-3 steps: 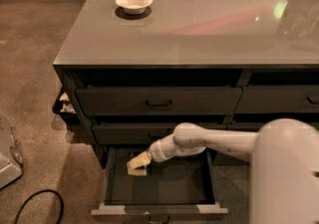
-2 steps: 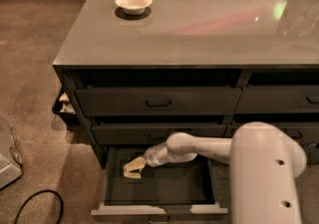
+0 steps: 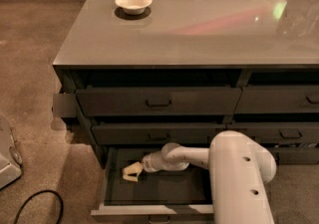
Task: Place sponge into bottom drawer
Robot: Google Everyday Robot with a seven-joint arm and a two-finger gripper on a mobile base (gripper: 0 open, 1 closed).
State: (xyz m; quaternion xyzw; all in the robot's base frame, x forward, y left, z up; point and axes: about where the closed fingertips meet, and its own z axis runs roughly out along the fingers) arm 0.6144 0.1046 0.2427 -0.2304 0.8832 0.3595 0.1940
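The bottom drawer point(image 3: 113, 203) is pulled out, lowest of the three wide dark grey drawers on the left. My arm reaches into it from the right. My gripper point(image 3: 133, 171) is inside the drawer near its left side, low over the drawer floor. It is shut on the sponge point(image 3: 129, 172), whose cream-yellow foam shows at the gripper's tip; its dark green layer does not show against the dark drawer.
A round white bowl point(image 3: 133, 2) stands on the grey cabinet top point(image 3: 209, 24) at the back left. The two wide drawers above point(image 3: 158, 101) are closed. A black cable point(image 3: 37, 203) lies on the carpet at the lower left, beside a pale object point(image 3: 7, 153).
My gripper with the sponge has moved left and down, deeper into the open bottom drawer. The arm has lowered with it.
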